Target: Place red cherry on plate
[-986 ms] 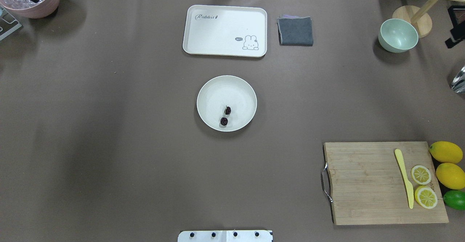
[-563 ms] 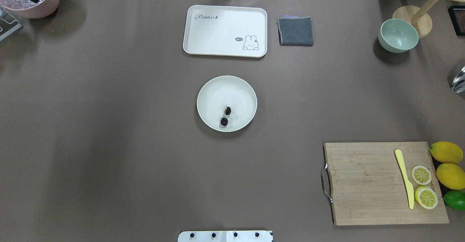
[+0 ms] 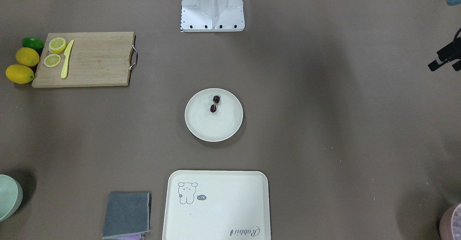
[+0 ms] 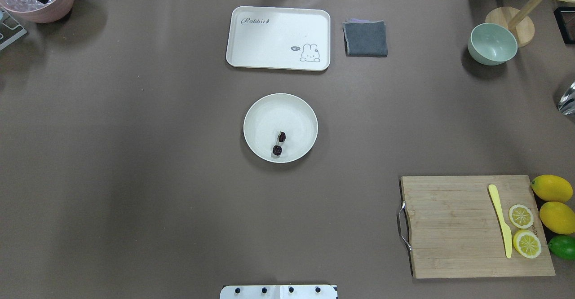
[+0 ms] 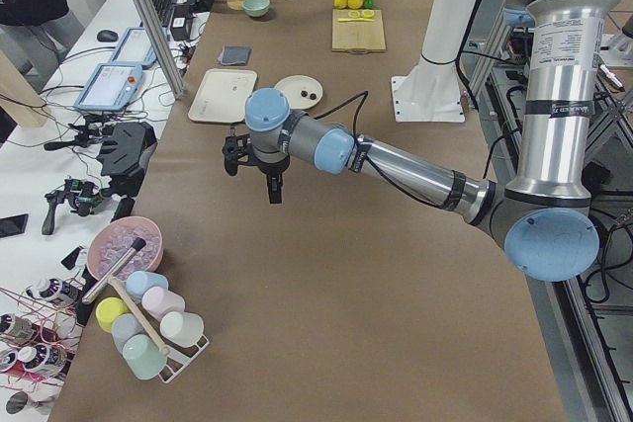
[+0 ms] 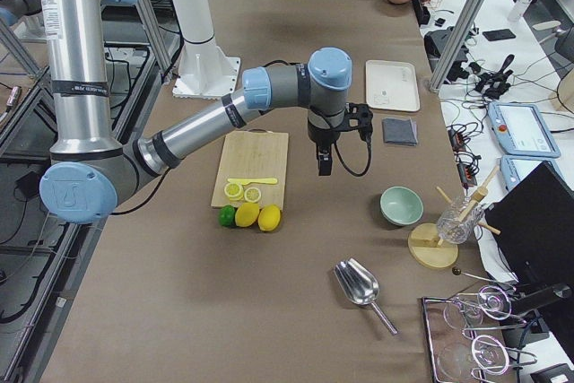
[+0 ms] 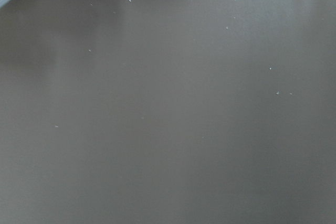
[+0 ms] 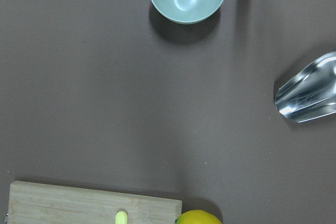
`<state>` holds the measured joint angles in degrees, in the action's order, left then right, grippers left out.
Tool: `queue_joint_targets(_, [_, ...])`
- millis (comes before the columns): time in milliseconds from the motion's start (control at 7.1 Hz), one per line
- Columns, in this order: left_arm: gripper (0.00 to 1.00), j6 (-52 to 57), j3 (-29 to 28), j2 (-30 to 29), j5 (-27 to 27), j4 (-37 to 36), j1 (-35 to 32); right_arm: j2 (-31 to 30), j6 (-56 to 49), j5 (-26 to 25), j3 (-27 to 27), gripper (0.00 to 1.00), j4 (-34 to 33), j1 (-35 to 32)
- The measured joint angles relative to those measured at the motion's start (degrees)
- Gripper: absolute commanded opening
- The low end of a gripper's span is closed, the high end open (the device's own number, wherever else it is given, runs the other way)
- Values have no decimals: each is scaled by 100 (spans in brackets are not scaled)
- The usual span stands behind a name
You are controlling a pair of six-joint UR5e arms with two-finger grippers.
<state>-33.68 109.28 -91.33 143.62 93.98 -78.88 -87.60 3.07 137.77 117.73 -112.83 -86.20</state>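
Observation:
The red cherry (image 4: 279, 143), a pair of tiny dark fruits on a pale stem, lies inside the round cream plate (image 4: 260, 110), toward its robot-side rim. The front-facing view shows the same cherry (image 3: 215, 103) on the plate (image 3: 216, 130). Nothing touches them. My left gripper (image 5: 275, 188) hangs over bare cloth far to the plate's left, and only a dark part of it (image 3: 444, 58) shows at the front-facing view's edge. My right gripper (image 6: 323, 163) hangs past the cutting board, far right of the plate. The left one is open; I cannot tell whether the right one is open or shut.
A cream tray (image 4: 278, 38) and a grey cloth (image 4: 365, 38) lie behind the plate. A green bowl (image 4: 492, 44) and a metal scoop (image 8: 307, 95) sit at the far right. The cutting board (image 4: 449, 227) carries a yellow knife and lemon slices, with lemons (image 4: 551, 187) beside it.
A dark part of the right gripper at the overhead view's upper right edge has left that view. The cherry and plate have not moved.

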Motion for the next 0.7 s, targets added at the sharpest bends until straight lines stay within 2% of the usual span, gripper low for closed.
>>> queue_joint_targets(282, [98,-381,11,-21,-200,251,224,-21,-68,-33,-62,99,-10,-1])
queue_joint_targets(704, [98,289,-5,136,-328,280,284,52,-158,-40,-163,99,0,-2])
